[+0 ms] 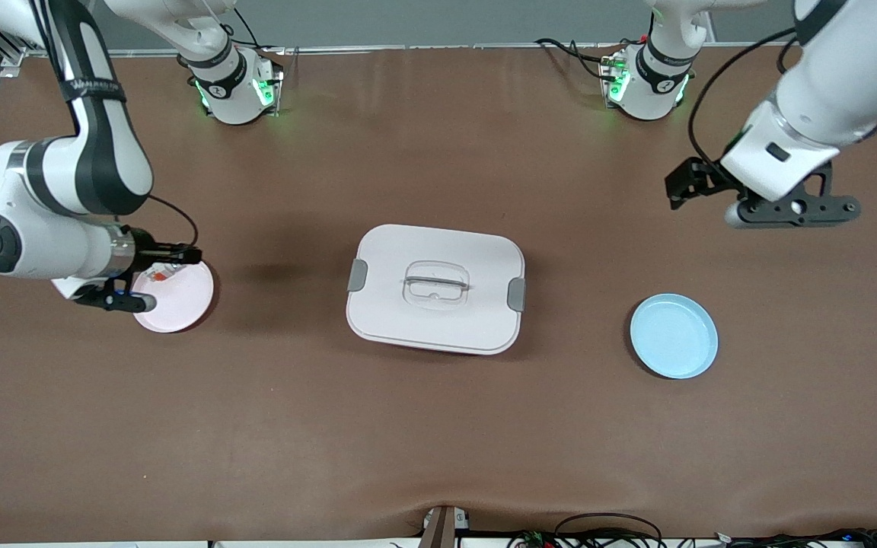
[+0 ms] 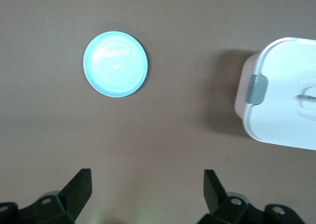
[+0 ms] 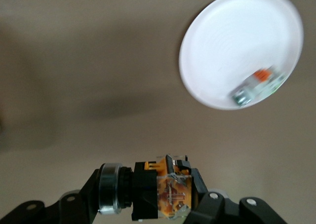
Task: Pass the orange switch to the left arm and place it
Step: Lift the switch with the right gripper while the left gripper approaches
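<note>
My right gripper (image 1: 158, 278) hangs over the edge of a pale pink plate (image 1: 183, 303) at the right arm's end of the table. In the right wrist view the gripper (image 3: 150, 197) is shut on the orange switch (image 3: 160, 190), a black and orange body with a silvery ring, held above the table. My left gripper (image 1: 796, 207) is open and empty, up in the air over the left arm's end of the table; in its wrist view (image 2: 148, 187) only bare table lies between the fingers. The white box (image 1: 435, 288) sits at the table's middle, lid on.
A small silvery-and-orange bit (image 3: 254, 86) lies on the pink plate (image 3: 237, 41). A light blue plate (image 1: 674, 336) lies empty between the box and the left arm's end, nearer the front camera than the left gripper; it (image 2: 115, 64) and the box (image 2: 284, 100) show in the left wrist view.
</note>
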